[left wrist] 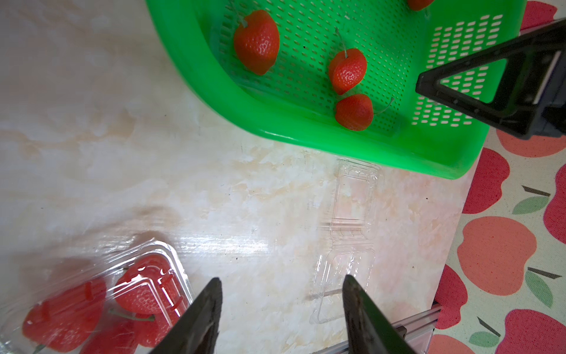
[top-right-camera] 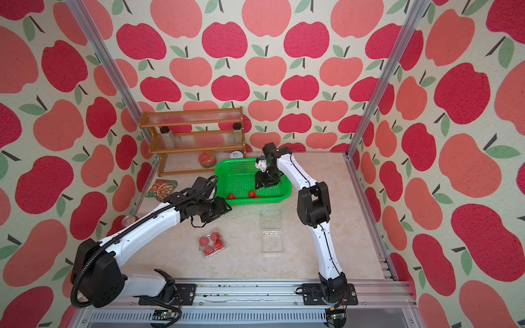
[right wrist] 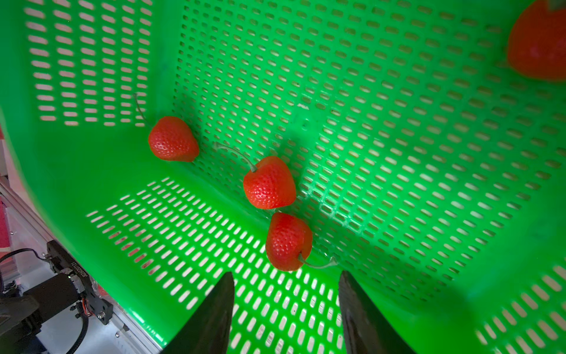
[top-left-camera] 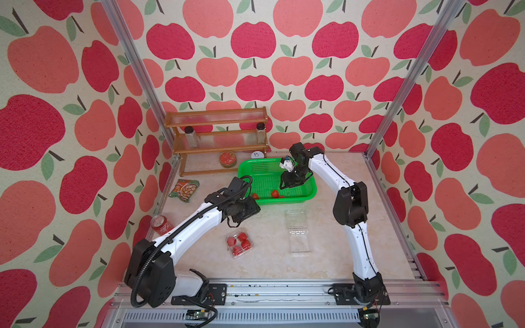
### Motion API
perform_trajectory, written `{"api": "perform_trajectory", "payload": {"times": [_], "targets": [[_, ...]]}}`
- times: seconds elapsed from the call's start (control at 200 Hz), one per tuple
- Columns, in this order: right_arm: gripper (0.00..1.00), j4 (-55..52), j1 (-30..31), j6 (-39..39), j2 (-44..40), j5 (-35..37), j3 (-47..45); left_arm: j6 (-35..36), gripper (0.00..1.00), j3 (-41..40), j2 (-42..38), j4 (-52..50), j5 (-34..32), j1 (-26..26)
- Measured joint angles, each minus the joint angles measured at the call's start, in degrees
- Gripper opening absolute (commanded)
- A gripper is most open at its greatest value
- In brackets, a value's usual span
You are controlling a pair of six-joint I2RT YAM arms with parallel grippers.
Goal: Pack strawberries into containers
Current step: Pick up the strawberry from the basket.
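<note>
R hand [right wrist: 286, 274] in basket [right wrist: 398, 122], strawberries [right wrist: 269, 184] close

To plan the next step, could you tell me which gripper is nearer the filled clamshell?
Left. The left gripper hovers beside the filled clamshell; the right gripper is away inside the green basket.

Strawberries [right wrist: 269, 184]: glossy red skin, finely dimpled; thin dull stems.
Green basket [right wrist: 92, 147]: smooth, shiny moulded plastic, perforated walls and floor.
Containers [left wrist: 352, 214]: thin clear plastic, ribbed, highly reflective.
Tabletop [left wrist: 122, 153]: polished, pale marble-look surface with soft sheen.
Shelf rack [top-left-camera: 216, 113]: varnished wood frame, ribbed clear shelves.
Jars [top-left-camera: 190, 137]: clear glossy bodies, matt black caps.
Soda can [top-left-camera: 160, 224]: shiny metal.
Corner posts [top-left-camera: 136, 71]: brushed aluminium profile.
Wallpaper [top-left-camera: 42, 85]: matt, grainy print.
Arm shells [top-left-camera: 196, 227]: smooth white plastic.
</note>
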Motion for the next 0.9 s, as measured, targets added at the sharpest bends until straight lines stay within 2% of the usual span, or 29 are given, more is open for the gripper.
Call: {"api": "perform_trajectory", "payload": {"times": [0.455,0.9], "targets": [[0.48,0.13,-2.62,1.33,5.95,-3.21,-0.04,0.02,0.61,0.00,0.04,-0.02,0.17,0.04],[0.22,-0.02,-2.58,2.19,7.52,-5.07,1.16,0.02,0.61,0.00,0.11,-0.02,0.17,0.20]]}}
